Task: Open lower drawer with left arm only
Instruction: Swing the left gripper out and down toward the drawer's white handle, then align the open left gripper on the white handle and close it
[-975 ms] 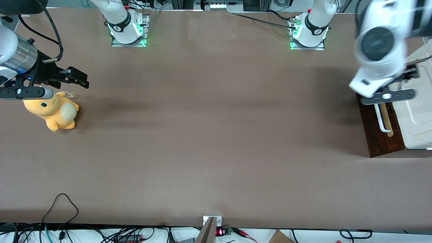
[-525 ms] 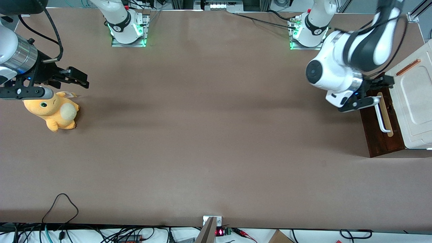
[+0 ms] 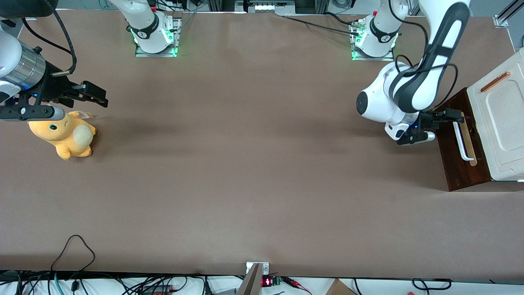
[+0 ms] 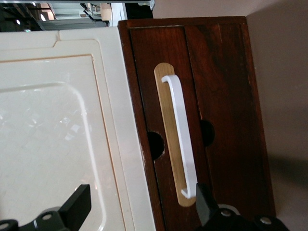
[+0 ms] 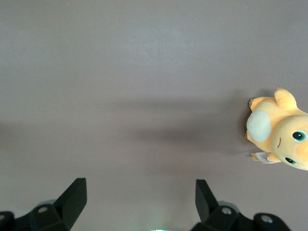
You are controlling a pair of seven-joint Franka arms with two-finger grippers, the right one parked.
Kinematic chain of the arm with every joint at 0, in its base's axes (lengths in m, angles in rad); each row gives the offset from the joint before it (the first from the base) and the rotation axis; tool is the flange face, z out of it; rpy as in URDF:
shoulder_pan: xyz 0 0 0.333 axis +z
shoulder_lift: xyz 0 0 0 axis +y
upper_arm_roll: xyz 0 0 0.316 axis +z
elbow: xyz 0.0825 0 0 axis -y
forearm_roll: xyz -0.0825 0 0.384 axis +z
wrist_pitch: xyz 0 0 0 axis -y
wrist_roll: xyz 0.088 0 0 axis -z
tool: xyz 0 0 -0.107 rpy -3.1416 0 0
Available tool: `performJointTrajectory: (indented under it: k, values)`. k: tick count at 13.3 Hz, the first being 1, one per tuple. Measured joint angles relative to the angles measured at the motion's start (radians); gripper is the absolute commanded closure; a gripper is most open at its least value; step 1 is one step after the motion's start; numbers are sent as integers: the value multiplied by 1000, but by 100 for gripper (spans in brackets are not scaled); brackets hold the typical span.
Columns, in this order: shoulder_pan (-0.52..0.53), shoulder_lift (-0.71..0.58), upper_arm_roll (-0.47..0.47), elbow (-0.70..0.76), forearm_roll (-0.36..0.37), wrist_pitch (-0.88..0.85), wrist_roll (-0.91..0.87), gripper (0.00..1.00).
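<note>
Wrist view: dark-brown lower drawer (image 4: 216,91), white bar handle (image 4: 181,130) on the upper one; claw (image 4: 142,204) open.

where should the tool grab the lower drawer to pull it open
Probably the round finger notch at the lower drawer's top edge, near its middle, coming straight at the drawer front. The notch is cut into the edge, leaving room for a finger. The open tool hovers just in front.

Orange plush toy (image 3: 65,137) at 9 o'clock of brown table (image 3: 245,164), parked arm's end; cream-white panel (image 3: 501,119) at 3 o'clock.
</note>
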Motion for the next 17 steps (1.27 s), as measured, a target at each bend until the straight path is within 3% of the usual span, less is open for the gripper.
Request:
performJointTrajectory:
  k: [4,7,10,16,17]
  values:
    - [12,64,70,15,85,65,-33,6]
    - [13,104,90,17,98,97,-73,6]
    - [11,129,90,12,139,92,-100,14]
    - [13,142,119,-35,185,80,-177,15]
    - [13,142,123,-35,186,74,-177,26]
